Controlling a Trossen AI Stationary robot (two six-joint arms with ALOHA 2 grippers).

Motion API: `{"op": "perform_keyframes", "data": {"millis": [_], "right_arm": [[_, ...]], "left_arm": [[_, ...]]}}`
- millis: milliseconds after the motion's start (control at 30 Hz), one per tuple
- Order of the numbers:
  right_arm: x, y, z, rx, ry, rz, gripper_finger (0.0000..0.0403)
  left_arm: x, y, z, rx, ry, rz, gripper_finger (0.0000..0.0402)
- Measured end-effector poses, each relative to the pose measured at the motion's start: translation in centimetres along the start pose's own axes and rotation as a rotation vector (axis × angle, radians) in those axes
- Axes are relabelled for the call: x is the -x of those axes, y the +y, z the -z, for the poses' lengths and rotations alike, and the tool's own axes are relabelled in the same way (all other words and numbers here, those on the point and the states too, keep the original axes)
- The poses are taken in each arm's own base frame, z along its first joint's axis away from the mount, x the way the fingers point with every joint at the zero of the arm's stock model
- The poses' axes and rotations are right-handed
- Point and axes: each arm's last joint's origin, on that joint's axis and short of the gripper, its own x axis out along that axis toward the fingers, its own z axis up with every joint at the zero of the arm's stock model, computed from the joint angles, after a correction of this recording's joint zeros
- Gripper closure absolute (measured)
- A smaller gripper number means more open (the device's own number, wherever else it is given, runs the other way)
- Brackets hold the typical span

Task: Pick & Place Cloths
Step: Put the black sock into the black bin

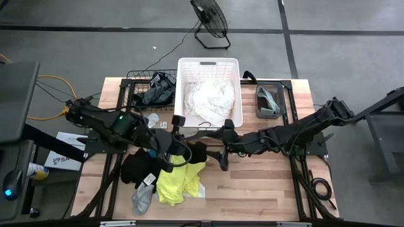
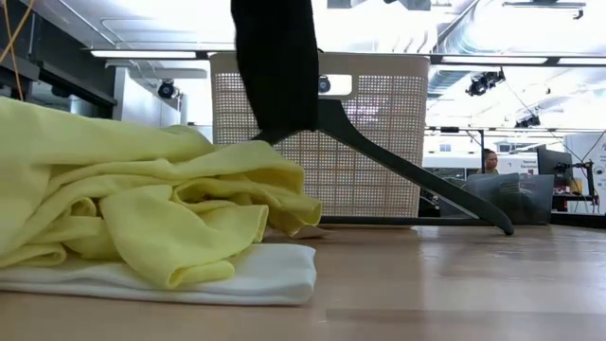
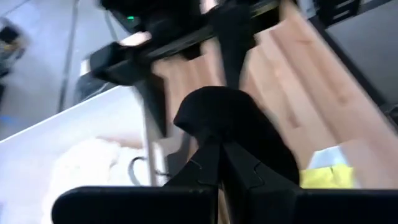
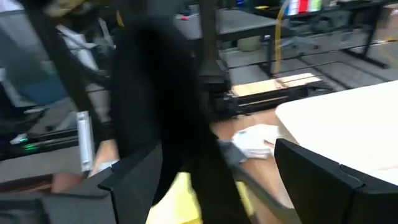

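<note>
Even bright overhead light, ceiling glare in low view, wrist views motion-blurred

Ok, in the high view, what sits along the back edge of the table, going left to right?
Black wire rack holding dark cloths → white slatted basket with the white lacy cloth inside → small grey tray.

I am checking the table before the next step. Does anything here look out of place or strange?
Yes. The dark hanger is upright and level before the white basket. A black cloth hangs off the tabletop in the shut left gripper. The other cloths lie in an untidy pile, the yellow cloth crumpled.
</note>
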Motion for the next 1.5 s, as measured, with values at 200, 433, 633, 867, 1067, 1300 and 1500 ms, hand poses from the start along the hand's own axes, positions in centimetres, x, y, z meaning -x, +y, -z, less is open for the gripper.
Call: {"op": "perform_keyframes", "data": {"millis": [200,433,633,867,1067,1300,1500], "right_arm": [[-0.2,0.6,0.2,0.023,0.011,-0.104,0.0101],[-1.3,0.7,0.0,0.026,-0.063,-0.112,0.0101],[-3.4,0.3,1.0,0.053,-0.1,-0.077,0.0101],[-5.5,-0.2,2.2,0.054,-0.113,-0.061,0.0104],[-5.5,-0.1,2.2,0.081,-0.113,-0.068,0.0179],[-5.5,0.1,2.1,0.1,-0.126,-0.118,0.0345],[-5.5,0.1,2.0,0.116,-0.136,-0.145,0.0395]], "left_arm": [[0.0,0.1,0.2,-0.016,0.03,-0.054,0.0401],[0.0,0.1,0.2,-0.008,0.028,-0.054,0.0401],[0.0,0.1,0.2,-0.007,0.028,-0.053,0.0401],[0.0,0.1,0.2,-0.006,0.027,-0.051,0.0401],[0.0,0.1,0.2,-0.003,0.027,-0.051,0.0401],[0.0,0.1,0.2,0.005,0.026,-0.052,0.0401],[0.0,0.1,0.2,0.008,0.026,-0.052,0.0401]]}}
